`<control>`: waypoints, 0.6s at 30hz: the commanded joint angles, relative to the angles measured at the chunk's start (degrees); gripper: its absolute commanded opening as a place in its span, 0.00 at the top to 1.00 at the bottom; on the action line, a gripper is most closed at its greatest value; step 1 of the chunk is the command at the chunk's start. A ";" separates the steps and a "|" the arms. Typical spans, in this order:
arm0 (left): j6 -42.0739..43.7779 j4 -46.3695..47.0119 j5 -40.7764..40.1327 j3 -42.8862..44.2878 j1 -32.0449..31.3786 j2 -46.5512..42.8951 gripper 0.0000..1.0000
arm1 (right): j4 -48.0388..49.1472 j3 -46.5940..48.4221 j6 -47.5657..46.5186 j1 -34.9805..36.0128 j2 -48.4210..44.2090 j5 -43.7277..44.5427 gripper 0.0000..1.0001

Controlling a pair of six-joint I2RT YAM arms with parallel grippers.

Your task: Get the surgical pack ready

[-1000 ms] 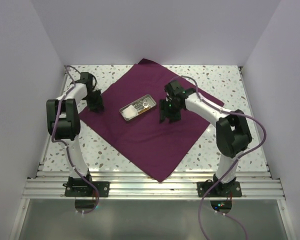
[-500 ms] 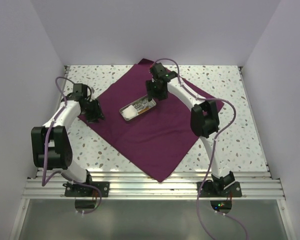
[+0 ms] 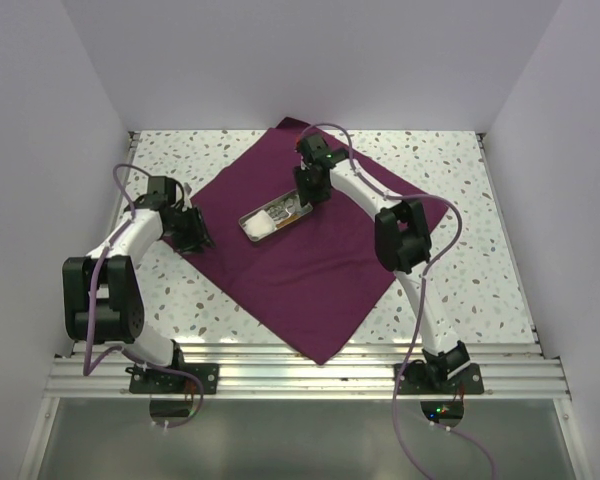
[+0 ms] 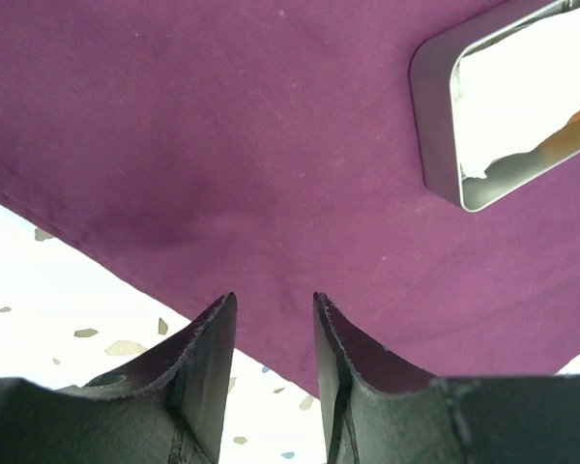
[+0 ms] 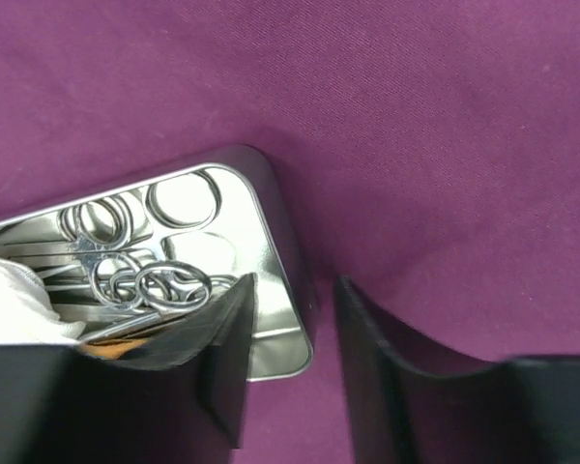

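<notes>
Straddling the end wall of the metal tray (image 5: 282, 242), your right hand (image 5: 295, 309) holds its fingers apart, one inside beside the steel scissors (image 5: 164, 283) and white gauze (image 5: 14, 295), one outside, likely set to pinch the thin rim. Tray sits centred on the matte maroon cloth (image 3: 310, 270) over the speckled bench (image 3: 450, 290); your left hand (image 4: 274, 314), fingers narrowly apart and empty, hangs at the cloth's left edge, probably to lift it.

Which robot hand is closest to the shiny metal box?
The right gripper: its fingers sit either side of the metal tray's end wall. The left gripper is at the purple cloth's edge, away from the tray.
</notes>
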 commanded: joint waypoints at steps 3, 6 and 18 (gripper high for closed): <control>-2.15 2.46 1.43 2.84 -0.09 -0.39 0.59 | 0.70 1.15 0.53 -0.33 1.22 0.50 0.69; -2.68 2.46 1.17 3.11 0.00 -0.39 0.59 | -1.76 3.08 2.46 -0.33 1.23 2.69 0.87; -1.80 -0.79 -2.17 8.20 0.00 1.10 0.58 | -4.41 -9.20 0.01 -1.48 -10.89 9.47 1.00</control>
